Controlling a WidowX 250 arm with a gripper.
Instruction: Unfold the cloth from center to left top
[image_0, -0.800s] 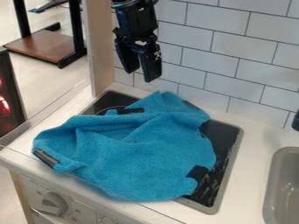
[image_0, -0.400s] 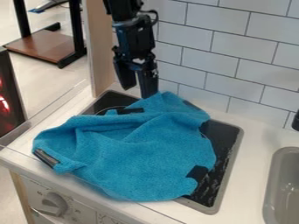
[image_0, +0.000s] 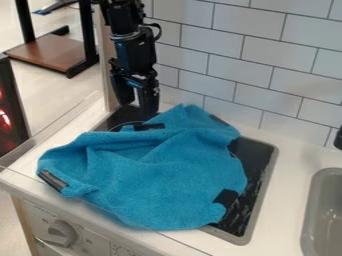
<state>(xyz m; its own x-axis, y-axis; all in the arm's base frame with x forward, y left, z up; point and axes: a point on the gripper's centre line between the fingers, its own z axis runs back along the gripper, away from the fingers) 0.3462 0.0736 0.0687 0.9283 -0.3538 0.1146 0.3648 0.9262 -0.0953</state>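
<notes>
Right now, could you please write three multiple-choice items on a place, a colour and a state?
1. Where is the gripper?
A) Over the sink
B) At the far left corner of the stove
C) On the floor

2. What colour is the cloth?
A) Blue
B) Red
C) White

3. How does the cloth lie?
A) Fully flat
B) Tightly rolled
C) Partly spread, with folds

1 B: it hangs at that corner.
2 A: its fabric shows blue.
3 C: creases cross its broad spread.

The white counter (image_0: 288, 200) bears a black stovetop (image_0: 258, 156); a rumpled blue cloth (image_0: 160, 175) lies across both.
</notes>
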